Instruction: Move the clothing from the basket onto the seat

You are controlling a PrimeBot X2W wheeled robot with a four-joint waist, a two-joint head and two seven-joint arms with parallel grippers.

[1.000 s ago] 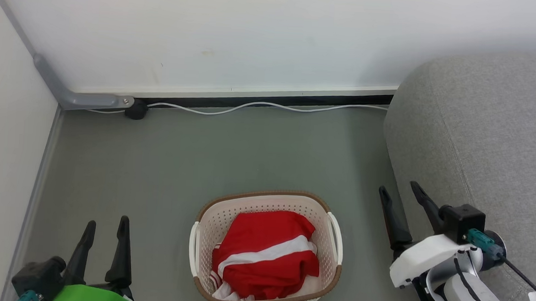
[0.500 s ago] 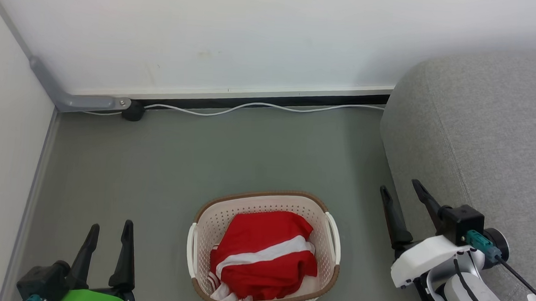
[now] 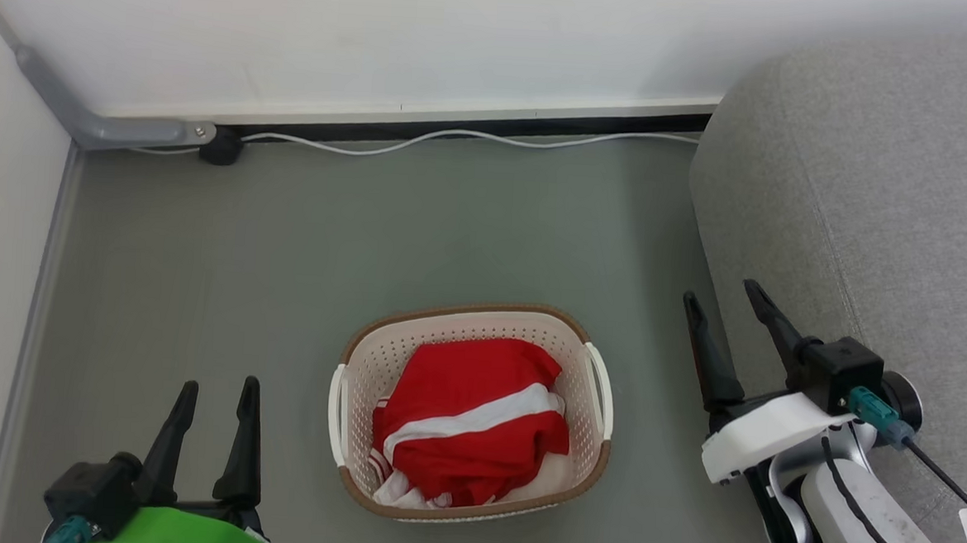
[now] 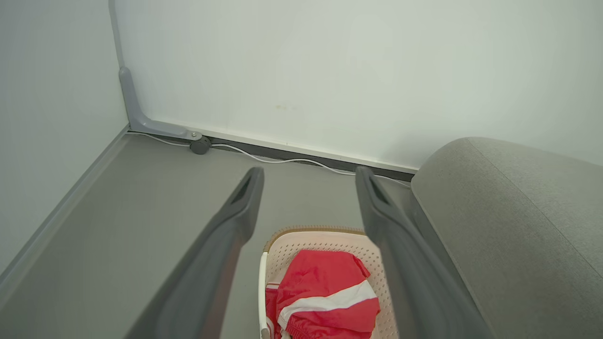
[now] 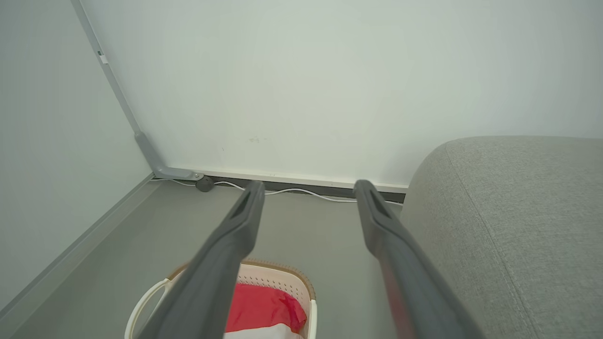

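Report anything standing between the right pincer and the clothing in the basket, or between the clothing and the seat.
Nothing visible does. The right pincer, open and empty, hangs beside the basket with only floor between; the red clothing lies uncovered inside. From there to the seat, just the basket's wall and a strip of floor.

The head view looks steeply down onto the floor (image 3: 328,238), facing the wall (image 3: 462,39) — the basket (image 3: 447,332) lies near its bottom centre, the seat (image 3: 869,176) along its right edge. The wrist views, one behind the left tool (image 3: 219,383), one behind the right tool (image 3: 721,292), sit lower and look more level toward that wall; all three share the basket, the seat's rounded end and the floor's far-left corner.
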